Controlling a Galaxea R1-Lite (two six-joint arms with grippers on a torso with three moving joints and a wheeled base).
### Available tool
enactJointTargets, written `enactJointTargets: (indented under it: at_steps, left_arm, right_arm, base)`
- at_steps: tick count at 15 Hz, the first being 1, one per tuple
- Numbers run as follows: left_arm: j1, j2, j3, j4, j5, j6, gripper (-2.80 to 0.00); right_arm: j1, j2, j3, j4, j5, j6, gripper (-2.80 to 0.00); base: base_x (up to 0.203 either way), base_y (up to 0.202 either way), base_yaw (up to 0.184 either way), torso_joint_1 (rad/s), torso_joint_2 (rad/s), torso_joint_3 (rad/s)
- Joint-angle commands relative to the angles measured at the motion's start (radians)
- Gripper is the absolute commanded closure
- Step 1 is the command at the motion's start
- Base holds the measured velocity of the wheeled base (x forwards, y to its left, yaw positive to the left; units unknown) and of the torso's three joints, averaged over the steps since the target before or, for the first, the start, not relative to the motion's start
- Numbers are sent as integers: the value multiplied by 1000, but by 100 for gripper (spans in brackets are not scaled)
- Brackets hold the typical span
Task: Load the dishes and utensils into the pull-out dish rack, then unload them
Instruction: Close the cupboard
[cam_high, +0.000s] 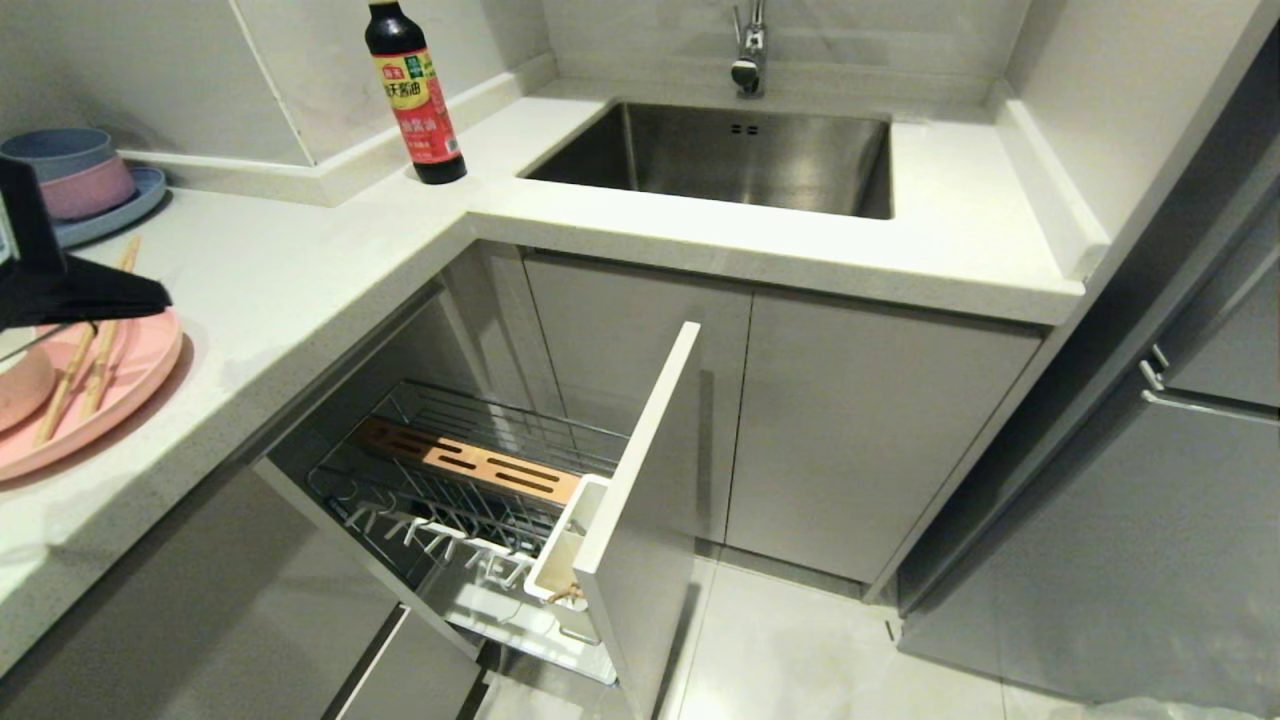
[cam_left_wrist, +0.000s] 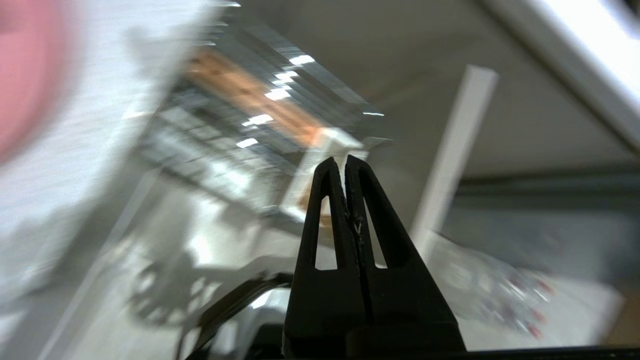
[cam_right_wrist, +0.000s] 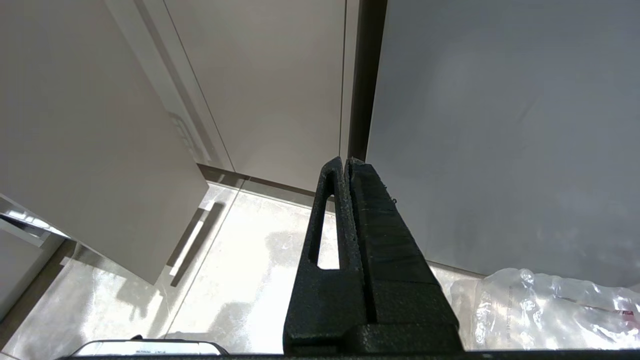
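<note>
The pale-pink plate (cam_high: 135, 385) lies on the counter at the far left, with the wooden chopsticks (cam_high: 88, 352) across it and the small bowl (cam_high: 20, 388) at its left edge. My left gripper (cam_high: 162, 295) hovers over the plate's far rim, shut and empty; the left wrist view shows its fingertips (cam_left_wrist: 345, 161) pressed together, with the plate (cam_left_wrist: 22, 75) a pink blur. The pull-out dish rack (cam_high: 440, 425) stands pulled out below the counter, with its wooden strip (cam_high: 470, 462) and white utensil cup (cam_high: 560, 540). My right gripper (cam_right_wrist: 346, 161) hangs shut over the floor.
A soy sauce bottle (cam_high: 415, 95) stands by the sink (cam_high: 730, 155) and faucet (cam_high: 748, 45). Stacked blue and pink bowls (cam_high: 70, 172) sit at the back left. The rack's cabinet front (cam_high: 640, 480) juts into the aisle. A plastic bag (cam_right_wrist: 545, 310) lies on the floor.
</note>
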Motion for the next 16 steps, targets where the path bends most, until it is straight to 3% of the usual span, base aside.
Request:
enactJointTargets:
  at_steps: [1, 3, 6, 11, 16]
  left_arm:
    - [-180, -61, 54, -153, -33, -22, 0]
    - [-299, -51, 82, -287, -123, -46, 0]
    - [-384, 30, 48, -327, -262, -91, 0]
    - [-547, 186, 67, -241, -313, -123, 0]
    - [-596, 371, 60, -191, -315, -122, 0]
  right_arm:
    - [0, 1, 0, 0, 1, 0, 0]
    - [0, 1, 1, 0, 1, 0, 0]
    - [0, 1, 0, -1, 0, 0, 0]
    - [0, 1, 1, 0, 0, 0, 0]
    - [0, -1, 0, 0, 0, 0, 0]
  base:
    - [0, 0, 0, 0, 0, 0]
    - [0, 0, 0, 0, 0, 0]
    - [0, 0, 0, 0, 0, 0]
    - [0, 0, 0, 0, 0, 0]
    - [0, 0, 0, 0, 0, 0]
